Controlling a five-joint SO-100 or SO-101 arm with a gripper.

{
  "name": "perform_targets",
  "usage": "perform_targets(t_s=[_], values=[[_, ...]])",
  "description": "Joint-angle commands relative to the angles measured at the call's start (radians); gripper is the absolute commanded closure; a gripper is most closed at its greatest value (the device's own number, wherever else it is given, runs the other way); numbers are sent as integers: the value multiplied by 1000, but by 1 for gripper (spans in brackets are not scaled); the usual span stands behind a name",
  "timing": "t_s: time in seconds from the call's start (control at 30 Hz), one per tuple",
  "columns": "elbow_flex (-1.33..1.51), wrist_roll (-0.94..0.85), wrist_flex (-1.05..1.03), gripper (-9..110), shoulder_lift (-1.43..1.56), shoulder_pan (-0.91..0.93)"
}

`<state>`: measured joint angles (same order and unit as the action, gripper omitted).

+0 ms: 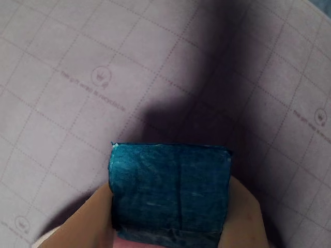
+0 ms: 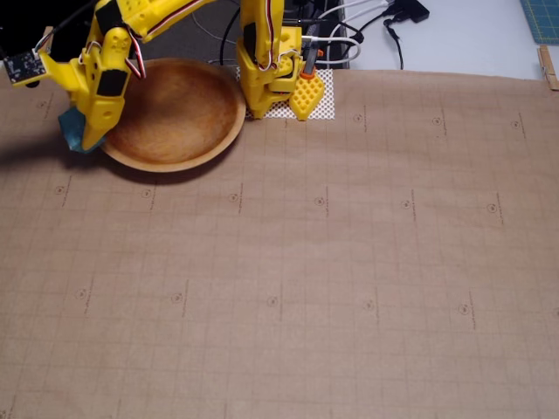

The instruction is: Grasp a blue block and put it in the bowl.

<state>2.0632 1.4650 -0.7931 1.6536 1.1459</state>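
Note:
The blue block (image 1: 169, 188) fills the lower middle of the wrist view, clamped between my gripper's (image 1: 170, 217) two tan-looking fingers (image 1: 85, 219), above the gridded paper. In the fixed view the yellow gripper (image 2: 83, 131) hangs at the far left with the blue block (image 2: 70, 129) in it, just outside the left rim of the wooden bowl (image 2: 179, 118). The bowl looks empty and barely shows in the wrist view.
The arm's yellow base (image 2: 271, 61) stands on a white mesh pad (image 2: 325, 103) right of the bowl. Cables (image 2: 367, 30) lie behind it. Brown gridded paper (image 2: 349, 262) covers the table.

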Motion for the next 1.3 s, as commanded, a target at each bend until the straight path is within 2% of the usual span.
perform_targets(t_s=[0.0,0.37,0.73,1.1,1.27], values=[[5,-28,-91,104,5,21],[-32,-23,-94,105,106,-38],[-167,115,-98,104,118,-202],[-382,195,-318,104,104,-365],[-385,184,-367,104,100,-362]])
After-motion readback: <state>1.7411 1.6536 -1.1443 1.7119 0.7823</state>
